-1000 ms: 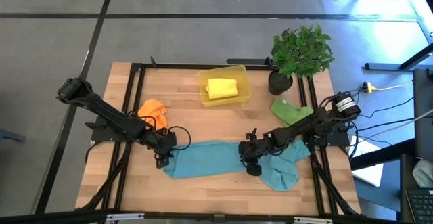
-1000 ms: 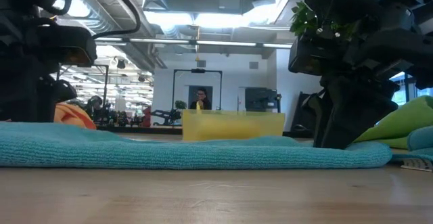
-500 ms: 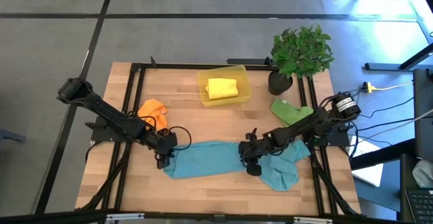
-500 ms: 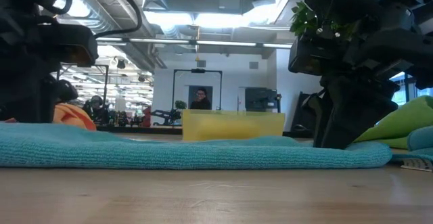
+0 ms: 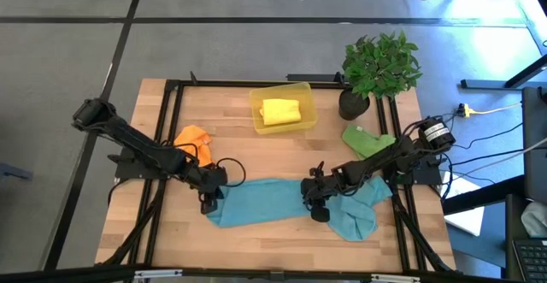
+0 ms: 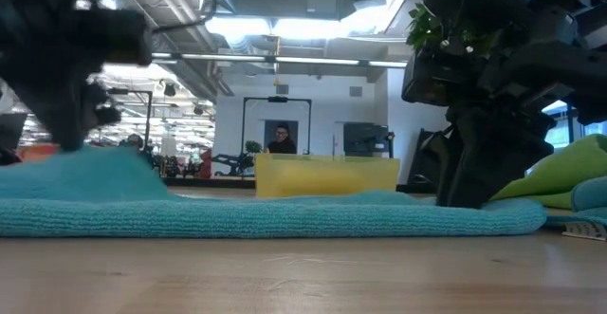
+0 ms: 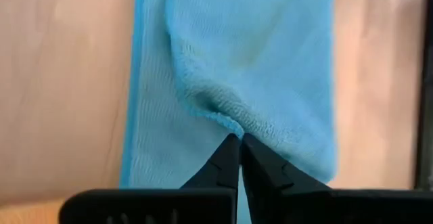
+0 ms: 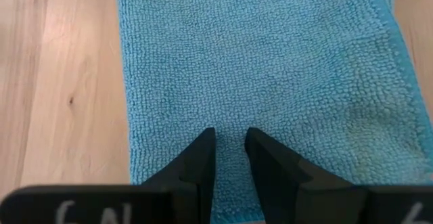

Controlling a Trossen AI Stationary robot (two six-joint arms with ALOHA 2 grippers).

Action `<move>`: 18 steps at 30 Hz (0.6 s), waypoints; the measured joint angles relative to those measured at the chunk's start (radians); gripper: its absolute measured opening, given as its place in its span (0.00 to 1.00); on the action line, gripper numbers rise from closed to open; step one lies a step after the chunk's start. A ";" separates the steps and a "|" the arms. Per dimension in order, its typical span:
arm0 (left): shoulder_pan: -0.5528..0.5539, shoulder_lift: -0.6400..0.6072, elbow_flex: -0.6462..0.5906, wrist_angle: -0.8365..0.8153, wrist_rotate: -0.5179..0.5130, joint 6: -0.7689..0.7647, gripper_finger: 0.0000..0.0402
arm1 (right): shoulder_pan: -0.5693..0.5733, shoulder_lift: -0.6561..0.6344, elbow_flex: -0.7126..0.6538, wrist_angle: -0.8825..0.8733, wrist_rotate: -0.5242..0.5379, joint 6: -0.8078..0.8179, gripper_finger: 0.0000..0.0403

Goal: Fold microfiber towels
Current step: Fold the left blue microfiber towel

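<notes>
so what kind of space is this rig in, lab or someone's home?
Looks like a lab or open industrial workspace, not a home. The low view shows exposed ceiling ducts and strip lights, and the wooden table stands on a grey floor with cables trailing beside it.

Workshop floor and open hall around a wooden table

The table has pale wood planks inside a black frame and stands on a grey floor crossed by dark seams. At 1 o'clock on it a potted plant stands; at 12 o'clock sits a yellow bin. Cables trail over the floor at 3 o'clock. Seen level across the table, the hall shows ceiling ducts under bright lights, a dark-framed doorway and a person in it.
</notes>
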 joint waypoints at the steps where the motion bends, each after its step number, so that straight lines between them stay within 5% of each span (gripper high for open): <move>1: 0.001 0.000 0.026 -0.021 0.000 0.006 0.01 | -0.003 0.000 0.000 0.000 -0.003 -0.003 0.23; 11: 0.000 -0.001 0.304 -0.504 0.020 -0.074 0.00 | -0.018 0.000 0.000 0.000 0.010 -0.027 0.23; 18: 0.027 0.000 0.347 -0.614 0.085 -0.109 0.00 | -0.018 0.000 0.000 0.000 0.009 -0.027 0.23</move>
